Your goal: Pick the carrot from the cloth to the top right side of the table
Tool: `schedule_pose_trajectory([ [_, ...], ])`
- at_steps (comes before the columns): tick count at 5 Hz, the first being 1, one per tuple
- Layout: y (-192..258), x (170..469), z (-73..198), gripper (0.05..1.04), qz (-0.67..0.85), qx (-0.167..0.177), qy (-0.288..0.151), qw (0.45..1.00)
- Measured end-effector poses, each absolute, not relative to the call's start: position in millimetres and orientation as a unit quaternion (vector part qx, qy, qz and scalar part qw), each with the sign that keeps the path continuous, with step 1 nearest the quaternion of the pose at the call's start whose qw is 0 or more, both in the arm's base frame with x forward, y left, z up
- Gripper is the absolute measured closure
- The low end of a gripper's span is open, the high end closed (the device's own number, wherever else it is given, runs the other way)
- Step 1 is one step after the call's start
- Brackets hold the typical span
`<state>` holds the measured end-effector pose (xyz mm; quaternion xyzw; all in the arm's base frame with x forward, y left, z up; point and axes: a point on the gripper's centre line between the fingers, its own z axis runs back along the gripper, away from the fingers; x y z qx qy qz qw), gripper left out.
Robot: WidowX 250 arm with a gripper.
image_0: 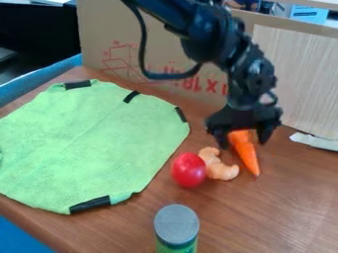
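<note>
Taking the clock from the middle of the view, here's the arm [198,24] dropping in from twelve, and the gripper [243,144] hangs just past three o'clock, pointing down. Its fingers stand well apart, and look, right between them sits the top of the carrot [245,153]! Whether either finger presses on it, I can't tell. The carrot is off the cloth, out toward four o'clock over the brown table [277,212], its tip aimed at five; whether it rests on the wood is hard to call.

Just beside it, on its nine o'clock side, lies a curled orange piece [224,172], snug against the red ball [189,170] at five. Over at nine, the green cloth [86,143] spreads flat across a big share of the table, dark strips at its edges.

To the container now: a can [176,247] at six, upright, green below, cut by the view's edge. Its grey lid [176,218] is on, so the contents are hidden. Up at twelve, cardboard [168,57] stands behind the table, and a white strip [316,141] lies between three and four.
</note>
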<state>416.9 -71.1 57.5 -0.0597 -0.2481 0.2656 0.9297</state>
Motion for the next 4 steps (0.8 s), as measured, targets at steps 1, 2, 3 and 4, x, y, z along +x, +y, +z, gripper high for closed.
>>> schedule_pose_trajectory([
  [1, -62.2, 413.1, 85.6, 0.079, 0.24, -0.095, -0.236, 0.937],
  [2, -60.9, 405.5, 118.8, 0.083, 0.185, -0.131, -0.218, 0.949],
  [3, -39.7, 396.2, 145.2, 0.083, 0.153, -0.096, -0.166, 0.969],
  [4, -24.6, 380.7, 168.6, 0.083, 0.132, -0.053, -0.166, 0.976],
])
